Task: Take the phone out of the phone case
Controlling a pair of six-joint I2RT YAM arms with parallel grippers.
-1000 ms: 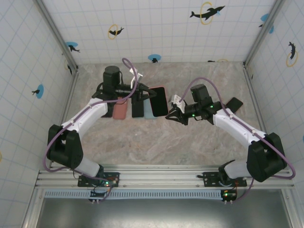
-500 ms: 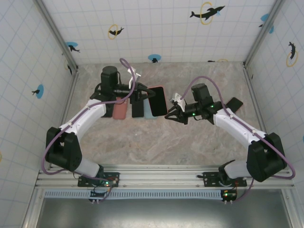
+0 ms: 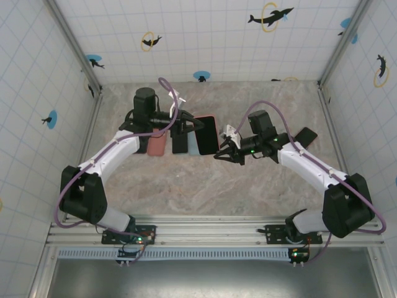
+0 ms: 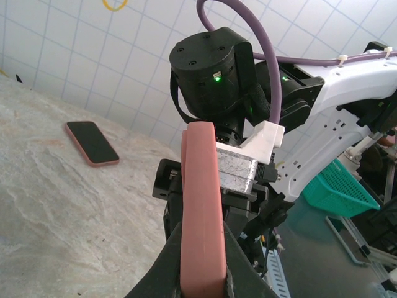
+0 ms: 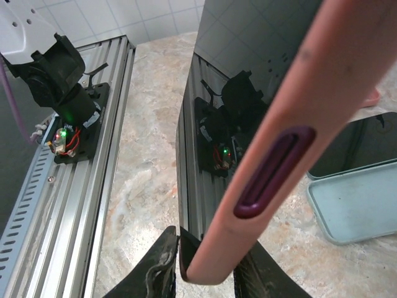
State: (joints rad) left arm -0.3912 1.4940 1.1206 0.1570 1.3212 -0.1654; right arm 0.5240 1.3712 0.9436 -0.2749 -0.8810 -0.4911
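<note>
Left gripper [image 3: 187, 126]: clamped on the left side of a matte salmon-pink case [image 4: 200, 205]. A flat black-screened phone [image 3: 208, 133] sits inside it, held above the marbled stone table [image 3: 186, 186]. Right gripper [image 5: 208, 268]: part open around the case's right corner.

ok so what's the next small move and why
Probably the right gripper should close on and pry its corner of the pink case off the phone while the left gripper holds firm: only the left is shut on it so far, with the phone inside.
</note>
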